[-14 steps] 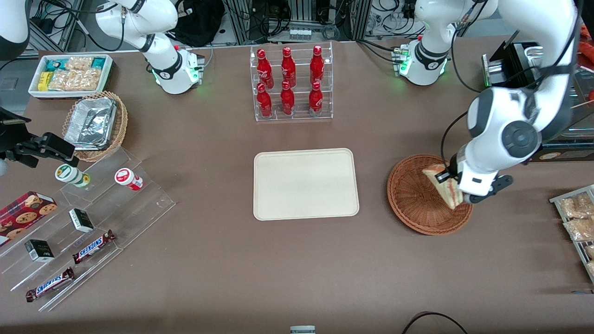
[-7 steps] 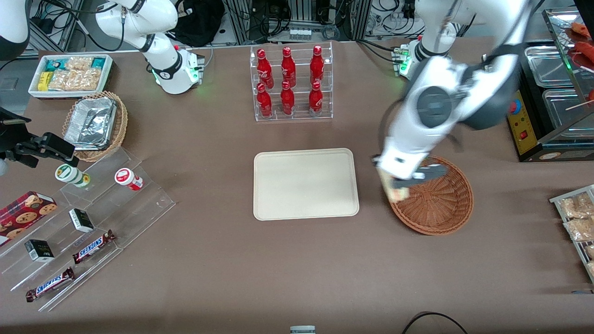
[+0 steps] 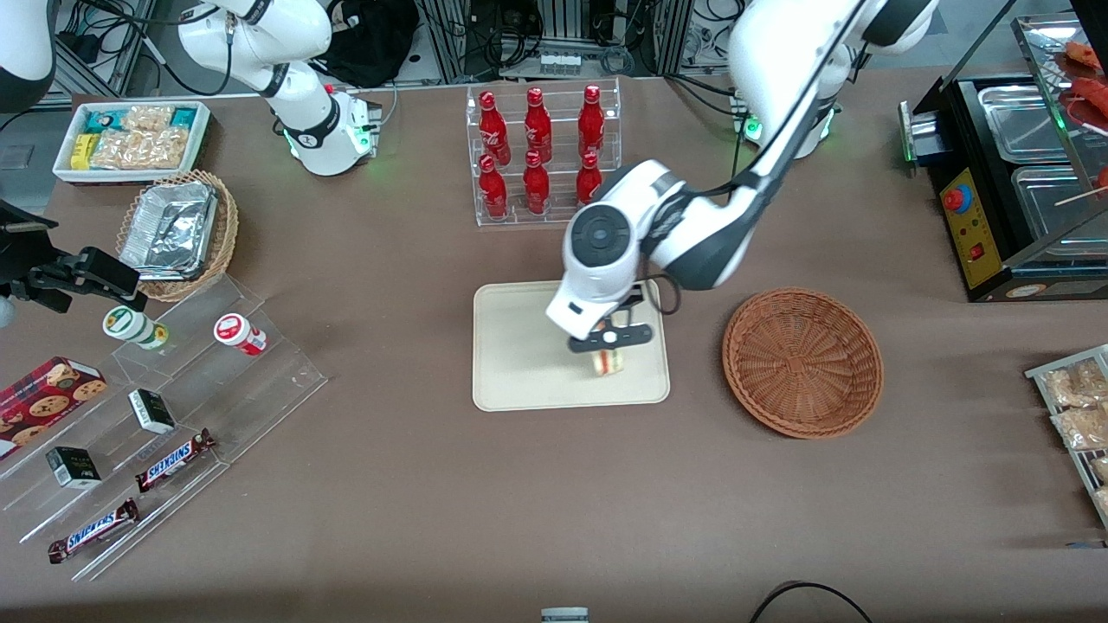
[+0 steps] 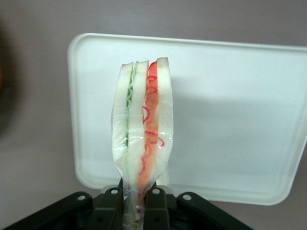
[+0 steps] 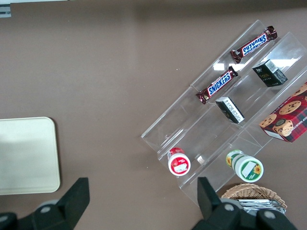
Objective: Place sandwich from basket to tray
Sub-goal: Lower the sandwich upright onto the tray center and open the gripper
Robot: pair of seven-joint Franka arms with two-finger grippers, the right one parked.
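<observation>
One tool (image 3: 608, 338), clamped on one plastic-wrapped triangular white-bread sandwich (image 4: 143, 132), holds it above one flat cream rectangular tray (image 3: 519, 363). One round reddish-brown wicker basket (image 3: 802, 361) sits beside the tray on the brown tabletop (image 3: 433, 502).

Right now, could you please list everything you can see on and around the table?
sandwich: one, white bread with red and green filling, held over the tray
tray: one, cream, mid-table
basket: one, reddish-brown wicker, nothing in it, beside the tray toward the working arm's end
bottles: six, red, in a clear rack farther from the front camera than the tray
foil trays: silver, in a lighter wicker basket toward the parked arm's end
snack bin: one, white, near the foil trays
Snickers bars: two, brown, on clear stepped shelves
cookie box: one, red
claw: one, black, shut on the sandwich above the tray
</observation>
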